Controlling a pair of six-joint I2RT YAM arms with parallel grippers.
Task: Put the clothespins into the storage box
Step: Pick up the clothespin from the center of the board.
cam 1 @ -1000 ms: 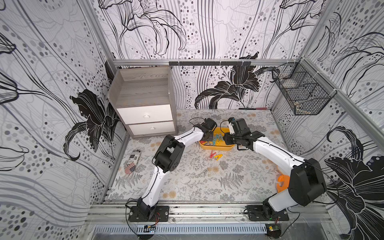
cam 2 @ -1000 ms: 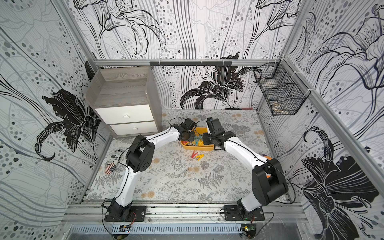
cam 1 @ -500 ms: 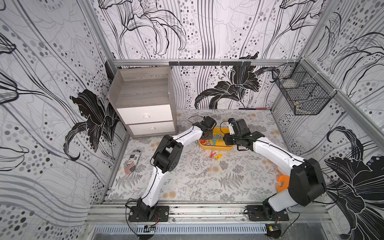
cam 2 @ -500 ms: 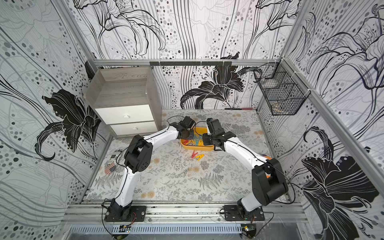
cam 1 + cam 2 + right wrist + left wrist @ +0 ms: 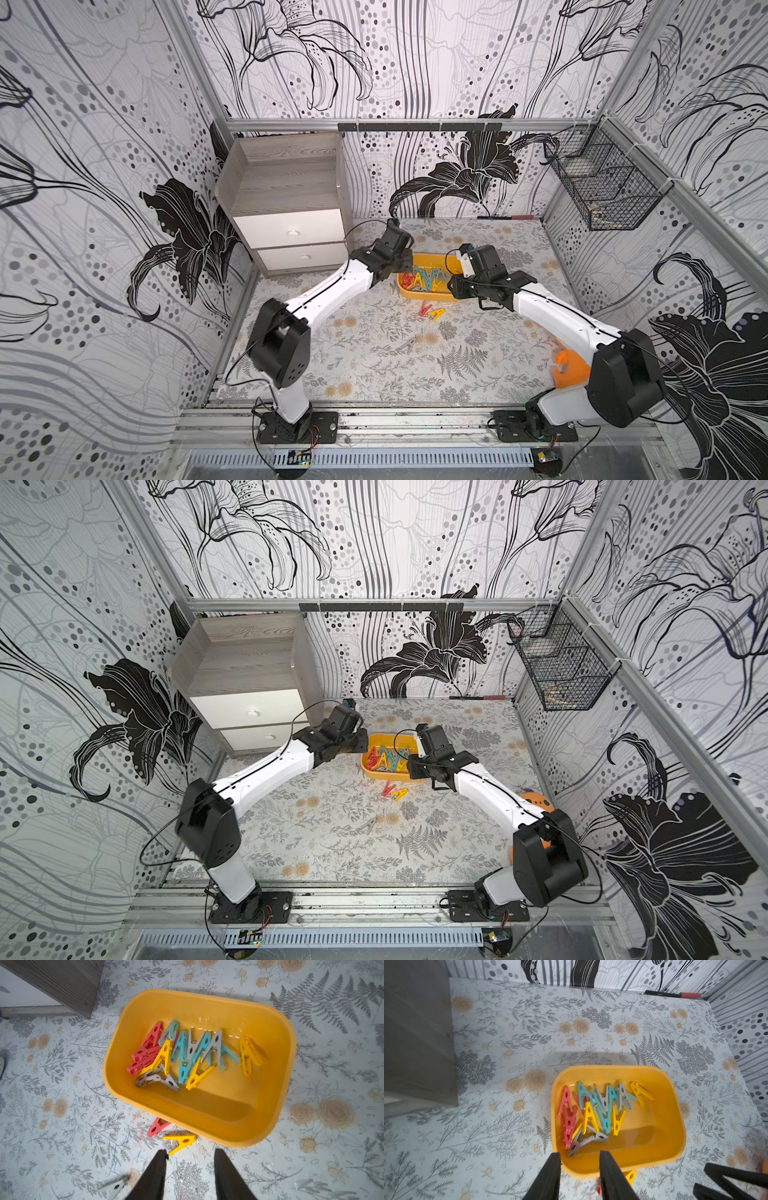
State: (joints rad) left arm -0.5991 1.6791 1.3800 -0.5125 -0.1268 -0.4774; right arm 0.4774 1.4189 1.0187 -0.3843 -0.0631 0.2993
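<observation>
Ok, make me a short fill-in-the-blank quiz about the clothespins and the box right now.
Outside the storage box, ____ clothespins lie on the table.
The one farthest from the box is ____.
The red clothespin lies beside a ____ one.
The left gripper and right gripper stand ____.
Missing: three, grey, yellow, open.

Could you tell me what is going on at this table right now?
The robot is collecting clothespins into a yellow box, and most already lie inside it. Three are out on the table: a red one and a yellow one right beside the box, and a grey one farther off. The left gripper and right gripper hover by the box, fingers apart, holding nothing.
</observation>
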